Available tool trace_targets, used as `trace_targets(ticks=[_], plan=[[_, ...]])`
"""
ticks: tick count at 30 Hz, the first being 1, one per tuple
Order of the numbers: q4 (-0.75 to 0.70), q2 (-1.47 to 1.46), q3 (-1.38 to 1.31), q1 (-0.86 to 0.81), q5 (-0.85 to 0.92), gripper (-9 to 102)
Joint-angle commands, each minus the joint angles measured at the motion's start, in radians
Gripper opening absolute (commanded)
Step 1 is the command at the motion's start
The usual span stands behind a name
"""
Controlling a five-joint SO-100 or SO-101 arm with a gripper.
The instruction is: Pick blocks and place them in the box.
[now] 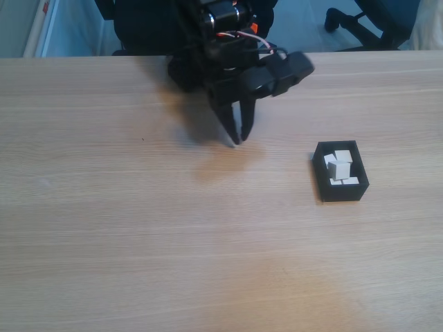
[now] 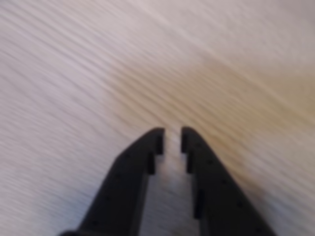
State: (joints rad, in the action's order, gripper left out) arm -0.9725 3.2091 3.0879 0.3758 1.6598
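Black two-finger gripper [image 1: 236,141] pointing down at the pale wood-grain table [image 1: 138,235], tips just above or touching the surface, hard to tell which. Nearly closed, a narrow slit between the fingers, nothing held; same thin gap in the wrist view [image 2: 172,137], fingers [image 2: 133,167] coming up from the bottom edge over blurred wood grain. Small black rectangular open-topped box [image 1: 340,191] well to the right of the gripper in the fixed view and a little nearer the camera, flat on the table. Small plain white cube blocks [image 1: 338,167] piled inside that box, at least three, some tilted, exact count unclear. Black arm body [image 1: 228,41] behind the gripper at the far table edge, with thin wires near the wrist. Dark chair base [image 1: 360,24] beyond the table, far right of the gripper.
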Motion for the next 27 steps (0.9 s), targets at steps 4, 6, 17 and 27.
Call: trace_targets(ticks=[4,6,17,27], plan=[[-0.282,0.199,0.106,-0.14,-0.028,0],[-0.353,0.201,0.121,-0.172,-0.02,0],[-0.456,0.202,0.123,-0.198,-0.16,0],[-0.456,0.202,0.123,-0.21,-0.149,0]])
